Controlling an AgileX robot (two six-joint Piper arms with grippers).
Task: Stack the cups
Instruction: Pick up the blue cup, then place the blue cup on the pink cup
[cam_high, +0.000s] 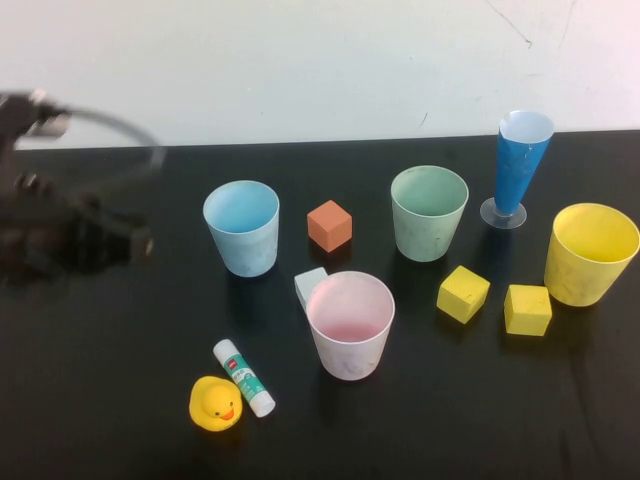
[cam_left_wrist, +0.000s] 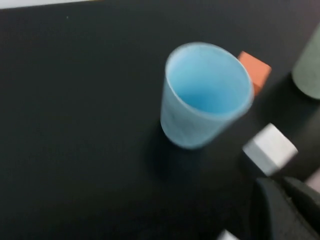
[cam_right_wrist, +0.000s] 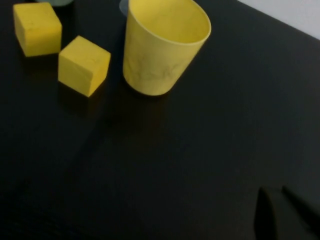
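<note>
left claw (cam_high: 140, 243): beside blue cup (cam_high: 242, 227), grip state unclear | right claw: not seen | cups: likely light, thin, slippery; grip at rim

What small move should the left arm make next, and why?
Probably ease the left gripper toward the blue cup: it hovers at the table's left, nearest that cup, and all four cups stand apart, unstacked. The right gripper waits near the yellow cup.

Black table (cam_high: 120, 400); cups (cam_high: 350, 325), cubes (cam_high: 329, 225), duck (cam_high: 215, 404).
</note>
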